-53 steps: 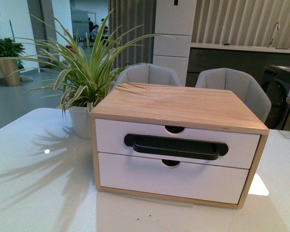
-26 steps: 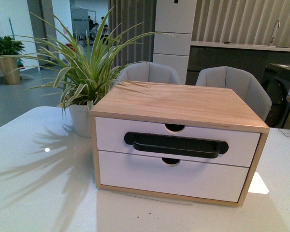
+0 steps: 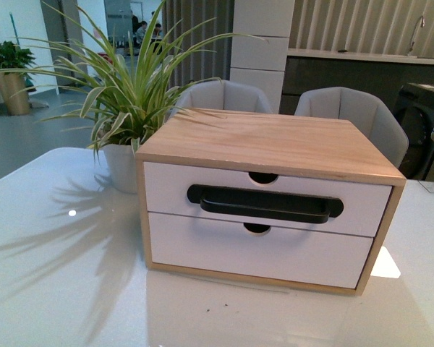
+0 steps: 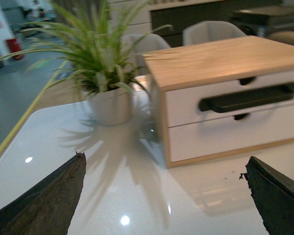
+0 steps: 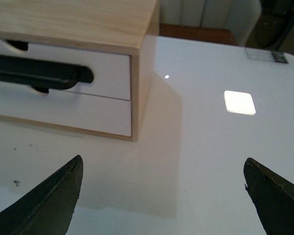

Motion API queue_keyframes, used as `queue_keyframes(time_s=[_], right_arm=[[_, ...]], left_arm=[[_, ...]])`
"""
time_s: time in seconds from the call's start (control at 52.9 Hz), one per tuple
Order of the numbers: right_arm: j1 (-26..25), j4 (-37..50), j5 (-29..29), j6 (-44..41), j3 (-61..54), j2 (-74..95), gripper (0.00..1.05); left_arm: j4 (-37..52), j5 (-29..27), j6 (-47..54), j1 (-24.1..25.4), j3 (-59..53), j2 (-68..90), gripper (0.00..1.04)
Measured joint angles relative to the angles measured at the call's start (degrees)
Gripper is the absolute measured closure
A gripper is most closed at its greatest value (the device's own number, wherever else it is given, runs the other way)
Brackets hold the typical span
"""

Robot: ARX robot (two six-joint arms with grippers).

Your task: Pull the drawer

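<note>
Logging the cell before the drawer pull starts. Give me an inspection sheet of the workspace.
Surface: glossy white table, a few dark specks in front of the cabinet.
Job's things: drawer shut, flush in the wooden cabinet; black bar handle free, nothing touching it.
Clutter: potted plant at the cabinet's left, leaves reaching over its top; handleless lower drawer shut.
Grippers: left gripper and right gripper both open, empty, short of the cabinet.
Cables: nothing seen.
Surroundings: grey chairs behind the table.
</note>
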Motion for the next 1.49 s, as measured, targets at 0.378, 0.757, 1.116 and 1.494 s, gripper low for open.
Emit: queue_keyframes(time_s=[0.378,0.757,1.116,1.494], right_arm=[[1.9,-4.3,-11.2,-16.0,17.1,24.3,0.09],[5.3,-13.5,-16.9,-28.4,31.1,38.3,0.09],[8.6,-17.6,-18.8,-36.6,41.4,49.5,0.09],[10.9,-20.6,-21.2,-39.3,46.8,54.3,0.09]], left_arm=[[-3.1,18.8,19.4,-4.4,21.8,34.0,0.07],[-23.0,20.1,39.3,-10.8,43.2,49.8,0.07],[-38.2,19.1,52.3,-13.5,58.1,61.8,0.07],[-44.7,15.8,57.7,-14.5,67.1,69.2,0.07]])
